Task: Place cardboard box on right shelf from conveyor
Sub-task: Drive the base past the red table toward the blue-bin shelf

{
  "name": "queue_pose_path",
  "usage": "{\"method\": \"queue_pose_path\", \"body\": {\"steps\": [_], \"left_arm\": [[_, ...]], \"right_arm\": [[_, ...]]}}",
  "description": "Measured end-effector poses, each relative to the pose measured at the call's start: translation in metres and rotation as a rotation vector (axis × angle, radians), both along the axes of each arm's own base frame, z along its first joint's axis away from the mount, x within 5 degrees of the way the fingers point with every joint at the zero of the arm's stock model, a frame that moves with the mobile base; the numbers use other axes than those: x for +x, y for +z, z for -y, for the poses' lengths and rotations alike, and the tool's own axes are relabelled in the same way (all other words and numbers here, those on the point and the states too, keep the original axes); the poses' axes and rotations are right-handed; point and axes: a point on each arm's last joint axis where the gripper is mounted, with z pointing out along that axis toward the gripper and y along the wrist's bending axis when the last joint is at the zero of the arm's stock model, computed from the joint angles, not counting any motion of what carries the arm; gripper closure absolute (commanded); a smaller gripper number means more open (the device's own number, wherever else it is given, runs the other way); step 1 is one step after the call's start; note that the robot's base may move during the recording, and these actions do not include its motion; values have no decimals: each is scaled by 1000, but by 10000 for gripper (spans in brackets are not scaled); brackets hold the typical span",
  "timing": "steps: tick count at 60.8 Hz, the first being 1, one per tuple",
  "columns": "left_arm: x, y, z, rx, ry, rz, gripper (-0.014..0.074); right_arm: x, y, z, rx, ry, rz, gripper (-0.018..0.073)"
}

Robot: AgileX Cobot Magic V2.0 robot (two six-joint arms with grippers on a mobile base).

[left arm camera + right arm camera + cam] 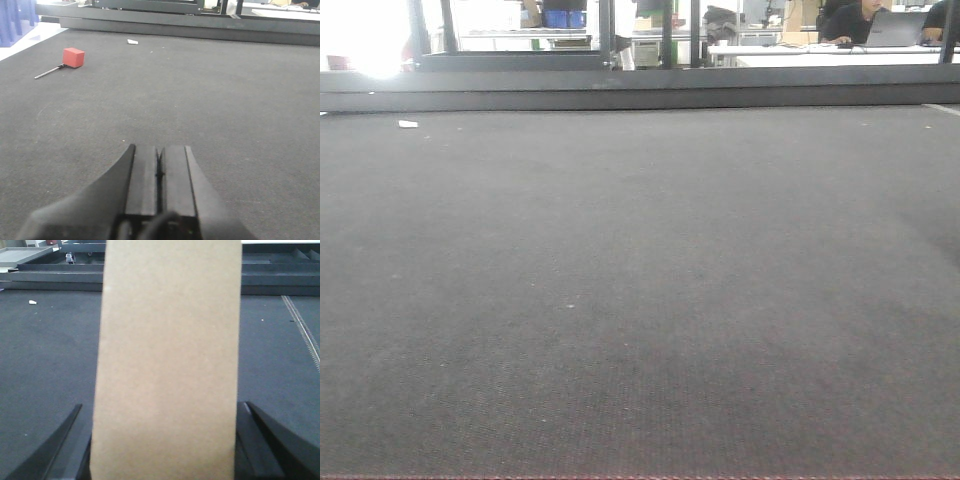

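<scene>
The right gripper point(163, 407) clamps the plain tan-brown, long and narrow cardboard box point(167, 355), its black fingers point(70, 440) pressed against the box's two long sides at seven and five o'clock of the right wrist view. The box runs up the middle toward twelve o'clock, over the wide dark grey textured fabric conveyor point(45, 355); whether its far end touches the belt I cannot tell. The left gripper point(160, 160) hovers low over the same belt with its black fingers point(142, 175) pressed together, holding nothing. Toward ten o'clock of the left wrist view a small red block on a thin metal rod point(73, 57) lies on the belt, and a small white scrap point(132, 42) lies near eleven o'clock, just short of the black metal frame point(200, 27)
</scene>
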Motion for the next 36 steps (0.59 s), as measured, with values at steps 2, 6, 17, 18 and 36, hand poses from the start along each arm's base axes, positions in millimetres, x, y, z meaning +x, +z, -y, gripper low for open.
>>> {"method": "queue_pose_path", "body": {"steps": [2, 6, 17, 18, 36], "left_arm": [[0, 0, 0, 0, 0, 0, 713], [0, 0, 0, 0, 0, 0, 713], [0, 0, 0, 0, 0, 0, 713], [0, 0, 0, 0, 0, 0, 712], [0, 0, 0, 0, 0, 0, 713]], "right_arm": [[0, 0, 0, 0, 0, 0, 344], [0, 0, 0, 0, 0, 0, 344], [0, 0, 0, 0, 0, -1, 344], [0, 0, 0, 0, 0, -1, 344], [0, 0, 0, 0, 0, -1, 344]]}}
